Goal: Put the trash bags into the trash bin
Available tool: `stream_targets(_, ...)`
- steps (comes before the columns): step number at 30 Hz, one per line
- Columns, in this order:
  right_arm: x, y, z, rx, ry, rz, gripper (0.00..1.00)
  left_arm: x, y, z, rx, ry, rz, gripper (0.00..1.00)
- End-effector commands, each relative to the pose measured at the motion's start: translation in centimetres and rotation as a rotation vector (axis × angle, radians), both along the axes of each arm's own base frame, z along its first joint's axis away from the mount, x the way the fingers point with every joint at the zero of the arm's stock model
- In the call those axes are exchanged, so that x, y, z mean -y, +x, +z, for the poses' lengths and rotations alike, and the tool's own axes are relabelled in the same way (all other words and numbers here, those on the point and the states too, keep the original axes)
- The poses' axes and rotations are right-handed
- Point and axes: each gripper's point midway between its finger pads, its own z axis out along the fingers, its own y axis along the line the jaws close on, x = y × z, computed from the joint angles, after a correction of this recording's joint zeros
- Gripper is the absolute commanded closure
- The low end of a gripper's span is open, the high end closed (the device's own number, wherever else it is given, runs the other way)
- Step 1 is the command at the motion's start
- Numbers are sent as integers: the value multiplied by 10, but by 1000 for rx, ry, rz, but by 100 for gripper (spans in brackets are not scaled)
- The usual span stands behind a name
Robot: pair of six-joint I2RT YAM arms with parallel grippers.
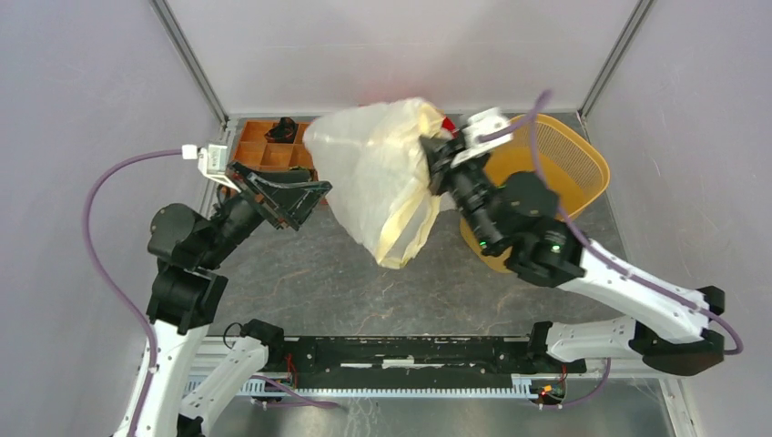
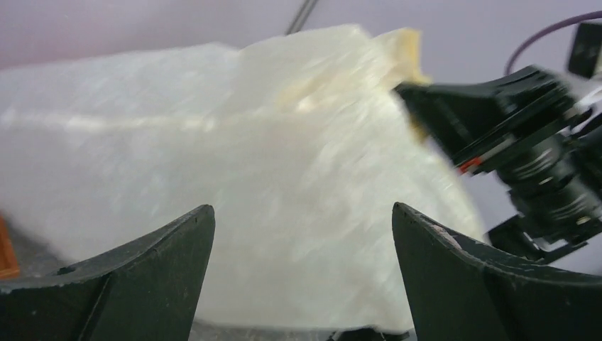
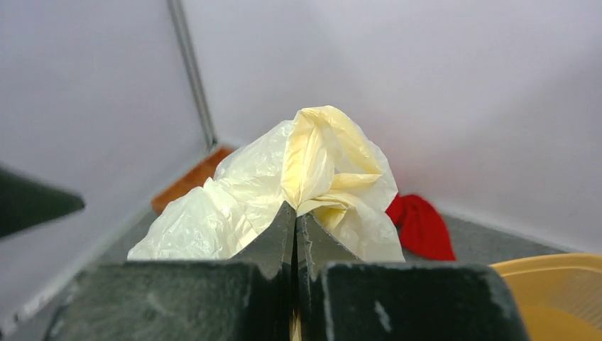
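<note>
The cream-white trash bag (image 1: 378,173) hangs lifted above the table's middle back, spread wide. My right gripper (image 1: 435,162) is shut on the bag's right edge; in the right wrist view the jaws (image 3: 295,213) pinch bunched plastic (image 3: 319,160). The yellow-orange mesh trash bin (image 1: 560,164) stands upright at the back right, just behind my right wrist; its rim shows in the right wrist view (image 3: 561,273). My left gripper (image 1: 305,196) is open and empty, left of the bag; in the left wrist view its fingers (image 2: 302,227) frame the bag (image 2: 284,177) without touching it.
A brown wooden compartment tray (image 1: 269,146) stands at the back left behind my left gripper. A red cloth (image 3: 419,224) lies behind the bag near the back wall. White enclosure walls with metal posts stand close on three sides.
</note>
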Motion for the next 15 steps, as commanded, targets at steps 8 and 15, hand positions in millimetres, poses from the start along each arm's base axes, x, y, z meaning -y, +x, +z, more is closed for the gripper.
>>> stream_targets(8, 175, -33, 143, 158, 268, -313, 99, -7, 16, -5, -23, 69, 73, 0)
stream_targets(15, 255, -52, 144, 174, 275, -480, 99, 43, 36, -14, -136, -91, -162, 8)
